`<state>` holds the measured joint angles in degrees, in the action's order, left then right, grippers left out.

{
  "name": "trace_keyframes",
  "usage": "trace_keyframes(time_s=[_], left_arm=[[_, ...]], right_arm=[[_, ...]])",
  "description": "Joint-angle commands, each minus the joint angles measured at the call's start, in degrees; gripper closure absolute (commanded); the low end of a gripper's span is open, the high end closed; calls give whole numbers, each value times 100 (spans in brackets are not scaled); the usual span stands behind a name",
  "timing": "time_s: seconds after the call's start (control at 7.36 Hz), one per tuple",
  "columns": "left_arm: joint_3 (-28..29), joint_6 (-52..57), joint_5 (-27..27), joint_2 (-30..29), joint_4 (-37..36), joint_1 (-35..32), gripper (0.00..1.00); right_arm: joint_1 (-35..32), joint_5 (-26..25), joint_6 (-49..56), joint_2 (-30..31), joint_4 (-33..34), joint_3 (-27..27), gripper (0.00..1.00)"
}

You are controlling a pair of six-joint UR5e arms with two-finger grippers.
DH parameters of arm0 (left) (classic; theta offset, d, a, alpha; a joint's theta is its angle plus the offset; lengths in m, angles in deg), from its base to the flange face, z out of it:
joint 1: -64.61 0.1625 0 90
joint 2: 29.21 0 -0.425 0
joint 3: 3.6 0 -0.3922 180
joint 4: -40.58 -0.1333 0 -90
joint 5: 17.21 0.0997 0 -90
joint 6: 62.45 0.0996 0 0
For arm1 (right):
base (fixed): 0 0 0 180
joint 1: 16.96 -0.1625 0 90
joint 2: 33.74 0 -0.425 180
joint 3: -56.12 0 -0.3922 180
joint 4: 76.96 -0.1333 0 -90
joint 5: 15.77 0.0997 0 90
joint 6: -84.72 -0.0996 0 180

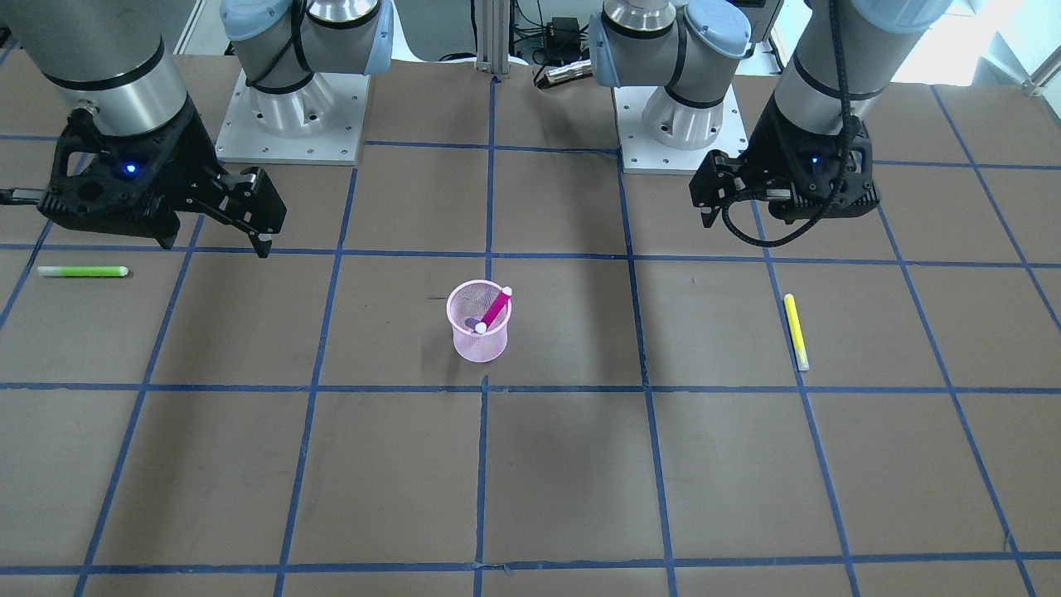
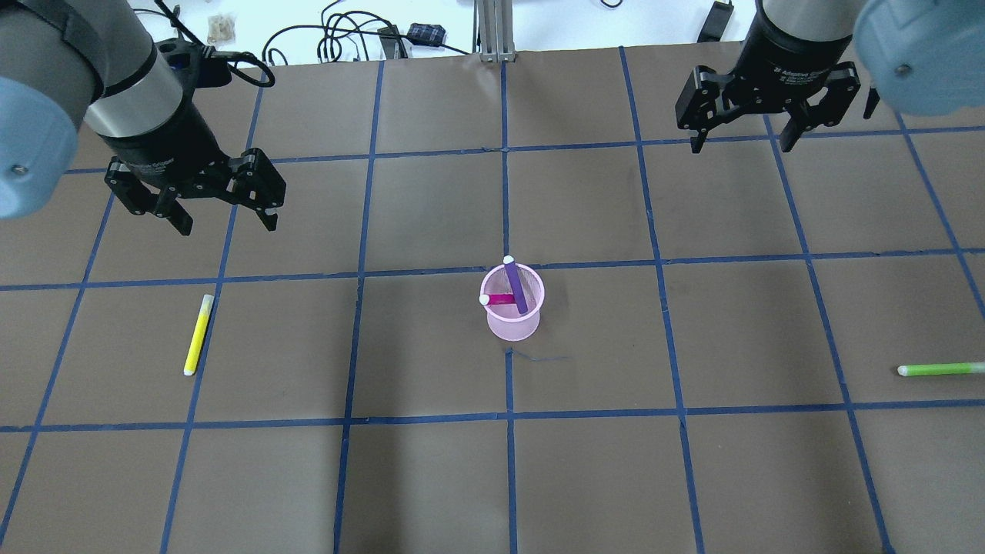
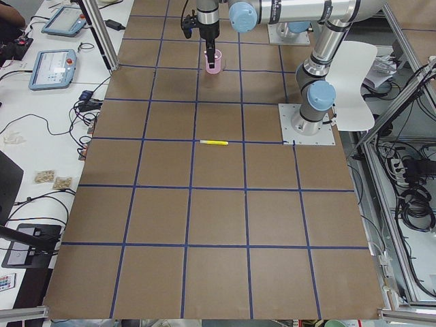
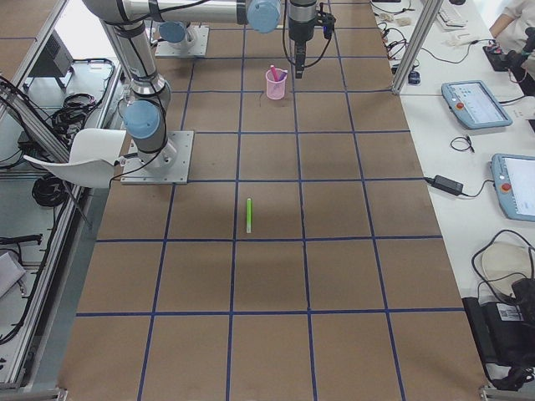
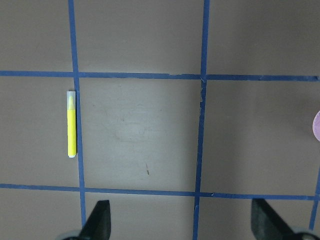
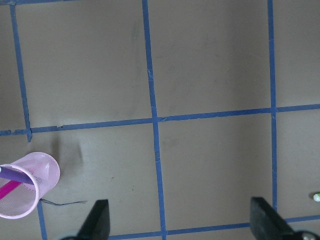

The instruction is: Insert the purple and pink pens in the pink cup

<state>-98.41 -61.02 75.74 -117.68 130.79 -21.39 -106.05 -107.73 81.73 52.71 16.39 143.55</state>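
In the pink net cup, the pink pen leans to 9 o'clock and the purple pen to 12, with both jaws wide open and empty.

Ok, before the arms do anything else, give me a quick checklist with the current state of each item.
1. The white-capped purple pen inside the pink wire-mesh cup: ok.
2. The magenta pink pen inside that cup: ok.
3. The cup standing upright: ok.
4. The left gripper open, empty, away from the cup: ok.
5. The right gripper open, empty, away from the cup: ok.
6. The yellow highlighter and the green highlighter lying flat, outside the cup: ok.
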Motion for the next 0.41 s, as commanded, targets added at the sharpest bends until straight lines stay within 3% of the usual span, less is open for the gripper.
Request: trace_keyframes(time_s=[0.0,0.27], left_arm=[[-46,-28,-5,23,-56,-13,0],[-46,-28,-13,41,-65,-13,0]], right_arm=[[14,-23,8,3,0,2,0],[-12,38,-9,3,8,2,0]])
